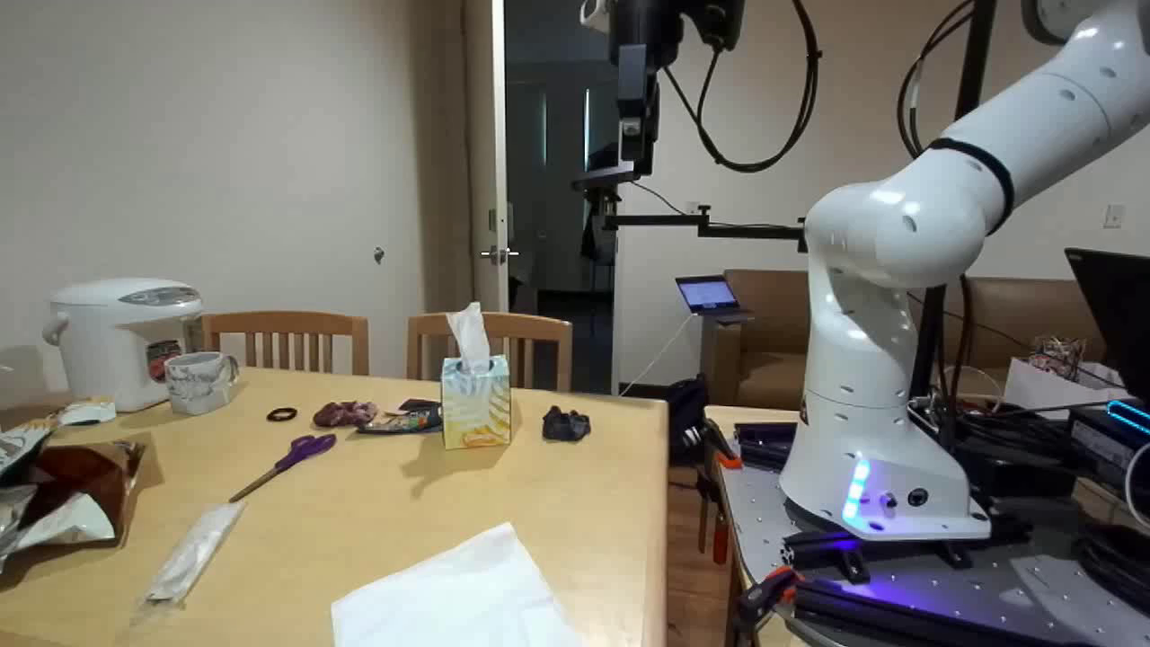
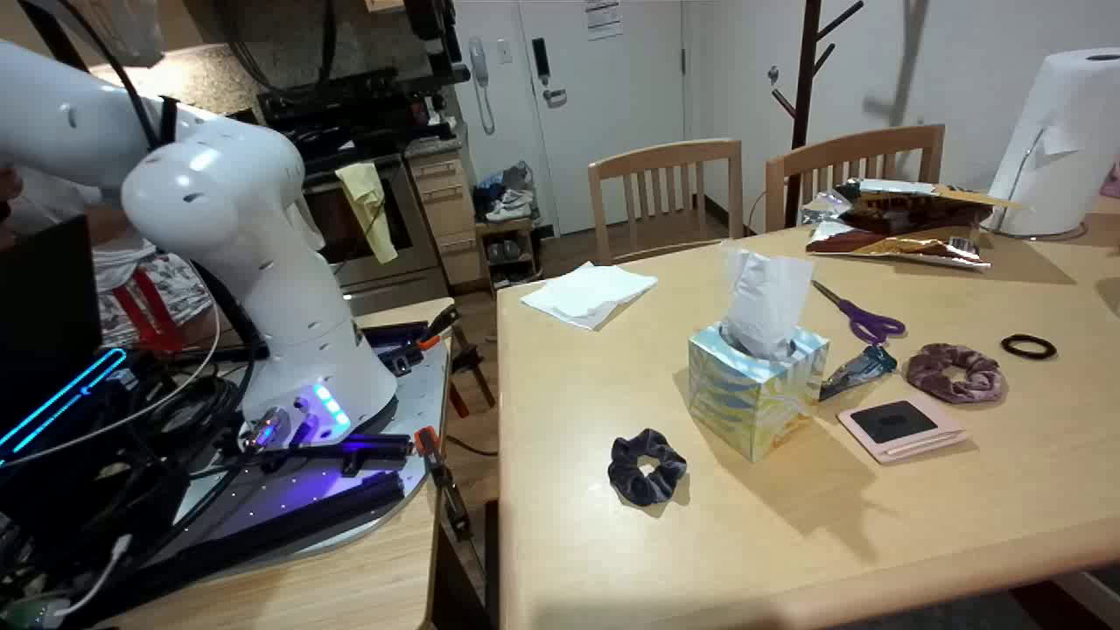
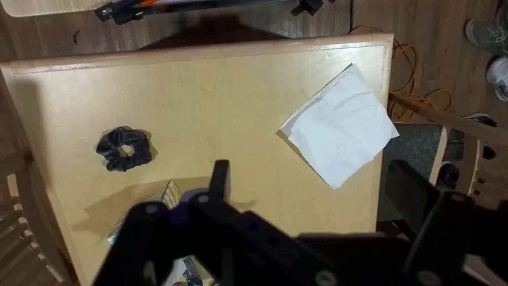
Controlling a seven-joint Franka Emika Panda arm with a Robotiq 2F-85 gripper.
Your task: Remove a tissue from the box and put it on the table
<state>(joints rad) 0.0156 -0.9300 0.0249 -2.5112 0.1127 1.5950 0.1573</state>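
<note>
Arm [image 1: 862,332] is glossy white, all smooth tubes [image 1: 1051,126] and fat rounded joints [image 1: 862,234], kinda bathroom-fixture vibes tbh. Little round grey caps [image 1: 909,223] are dotted over it, and a black strap [image 1: 997,171] goes round the upper part. Base [image 1: 813,476] has a strip of blue-white lights [image 1: 856,490] with a purple tint below, plus a dark round socket [image 1: 917,496] beside it. The wrist [image 1: 651,31] is black, with a thick black cable [image 1: 750,168] looped next to it. Gripper [image 3: 315,186] is black too, a bit blurry in the wrist view: chunky links [image 3: 274,240], pale round bolts [image 3: 326,278], flat slab-like fingers [image 3: 218,176].
</note>
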